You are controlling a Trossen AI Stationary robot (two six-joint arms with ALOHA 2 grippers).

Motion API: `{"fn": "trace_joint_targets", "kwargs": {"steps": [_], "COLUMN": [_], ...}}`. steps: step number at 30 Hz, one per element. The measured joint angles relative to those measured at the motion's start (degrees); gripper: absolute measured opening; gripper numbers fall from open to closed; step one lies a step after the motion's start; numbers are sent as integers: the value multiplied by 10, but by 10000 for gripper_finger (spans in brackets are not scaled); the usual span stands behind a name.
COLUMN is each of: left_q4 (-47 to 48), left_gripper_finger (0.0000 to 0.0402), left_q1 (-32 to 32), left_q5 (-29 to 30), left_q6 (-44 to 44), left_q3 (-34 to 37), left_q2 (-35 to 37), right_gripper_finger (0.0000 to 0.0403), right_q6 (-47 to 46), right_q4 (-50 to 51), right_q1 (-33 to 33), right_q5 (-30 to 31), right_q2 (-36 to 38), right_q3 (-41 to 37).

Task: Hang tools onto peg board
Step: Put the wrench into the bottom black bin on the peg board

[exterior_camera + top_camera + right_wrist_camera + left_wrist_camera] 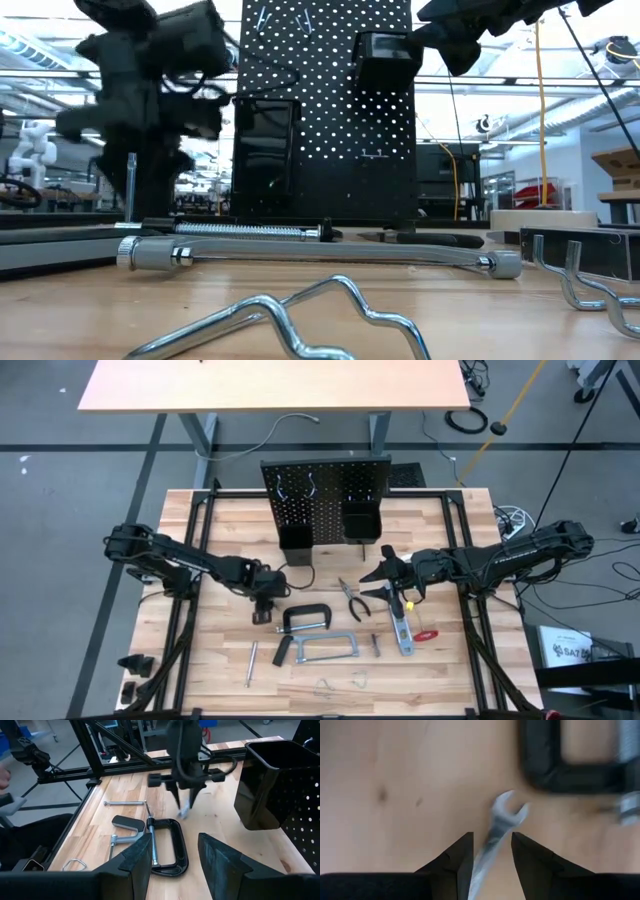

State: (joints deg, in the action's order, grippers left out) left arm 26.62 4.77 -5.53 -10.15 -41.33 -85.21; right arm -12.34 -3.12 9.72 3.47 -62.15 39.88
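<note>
L arm reaches in from the left edge, elbow bent, wrist pitched down near bench centre-left. Left gripper (264, 606) points down, fingers (457, 862) parted just above a silver wrench (496, 827) on the bench, its head sticking out past the tips. R arm comes in from the right, stretched almost level, held well above the bench. Right gripper (383, 572) aims toward centre, fingers (136, 857) parted, nothing between them.
</note>
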Motion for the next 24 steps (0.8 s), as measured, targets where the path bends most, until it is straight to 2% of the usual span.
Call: {"fn": "trace_joint_targets", "kwargs": {"steps": [3, 5, 11, 16, 24], "left_q4": [-57, -53, 92, 199, 234], "left_gripper_finger": [138, 138, 138, 138, 138], "left_q1": [13, 20, 30, 34, 56], "left_q5": [-27, -30, 22, 62, 74], "left_q6": [0, 11, 46, 50, 49], "left_q3": [-9, -24, -69, -78, -57], "left_q2": [-1, 0, 0, 0, 0], "right_gripper_finger": [153, 153, 153, 153, 153], "right_q6": [0, -1, -3, -2, -3], "right_q4": [0, 0, 6, 7, 9], "right_q1": [0, 0, 0, 0, 0], "right_q5": [0, 0, 0, 0, 0], "right_q2": [0, 0, 0, 0, 0], "right_q3": [0, 0, 0, 0, 0]}}
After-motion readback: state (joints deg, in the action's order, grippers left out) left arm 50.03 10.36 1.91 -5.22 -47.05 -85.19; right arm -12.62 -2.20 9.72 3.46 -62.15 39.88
